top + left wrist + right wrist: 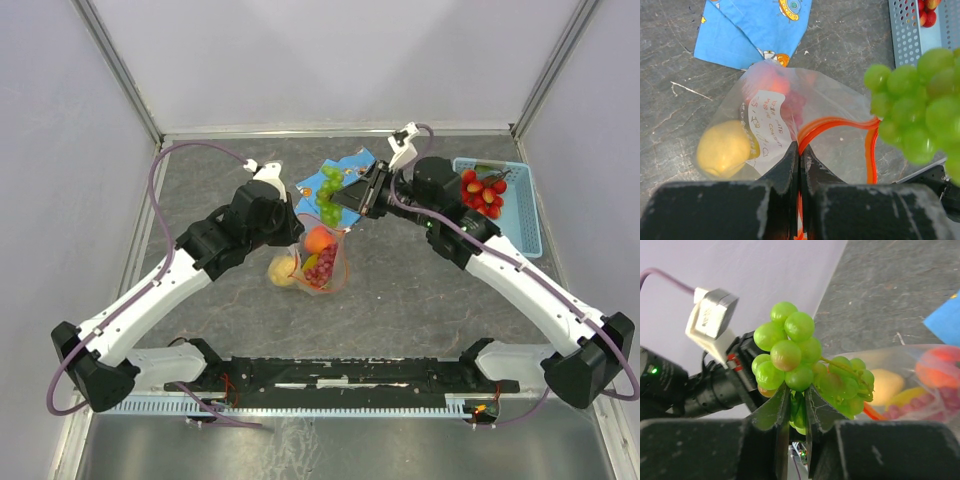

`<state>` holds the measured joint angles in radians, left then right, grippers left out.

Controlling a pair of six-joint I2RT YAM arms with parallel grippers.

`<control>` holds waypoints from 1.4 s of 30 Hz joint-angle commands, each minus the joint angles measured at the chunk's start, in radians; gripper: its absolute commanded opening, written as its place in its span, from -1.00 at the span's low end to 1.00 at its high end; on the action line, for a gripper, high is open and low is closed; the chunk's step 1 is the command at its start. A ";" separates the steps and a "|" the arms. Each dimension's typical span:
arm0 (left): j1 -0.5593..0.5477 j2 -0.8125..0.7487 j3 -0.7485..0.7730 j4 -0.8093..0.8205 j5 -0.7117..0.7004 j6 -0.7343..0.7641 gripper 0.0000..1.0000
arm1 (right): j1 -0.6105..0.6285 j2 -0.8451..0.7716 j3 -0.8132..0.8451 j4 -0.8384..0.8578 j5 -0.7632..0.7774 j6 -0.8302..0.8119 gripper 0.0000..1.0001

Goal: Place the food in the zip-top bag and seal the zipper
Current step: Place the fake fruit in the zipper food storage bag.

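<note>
On the grey bench (420, 290) the task looks a little over half done. The light-blue basket (530, 215) stands at the upper right of the top view, and the blue cloth (755, 25) lies at upper centre, just beyond the bag; neither needs handling. The zip-top bag (840, 110) lies at the centre of the bench with its mouth gaping. The green grapes (790, 350) are not in it yet: the right pincer (796, 407) is closed on the bunch near its stem and holds it in the air, just above and beyond the mouth. Four fruits show through the plastic: an orange (319, 239), the purple grapes (322, 266), a yellow banana-like one and a pale yellow round one, which seems to be inside at the bag's left side. The strawberries (484, 191) lie in the basket, well apart from the bag, so they are left to fetch. The zipper (845, 122) curves wide open and is unsealed; the left pincer (800, 155) is pinched tight on it at the mouth's left edge, holding the bag up. Remaining, by my reckoning: grapes in, strawberries in, then the seal.
</note>
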<state>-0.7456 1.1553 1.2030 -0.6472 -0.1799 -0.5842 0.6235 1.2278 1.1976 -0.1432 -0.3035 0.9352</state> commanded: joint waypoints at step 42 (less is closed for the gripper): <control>0.007 0.007 -0.027 0.011 -0.013 -0.063 -0.95 | 0.180 0.263 0.058 -0.164 0.130 0.112 -0.91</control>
<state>-0.7456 1.1965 1.1946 -0.6559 -0.1810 -0.6273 0.7986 1.4612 1.1645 -0.3378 -0.2417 0.9646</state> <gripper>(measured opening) 0.043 0.190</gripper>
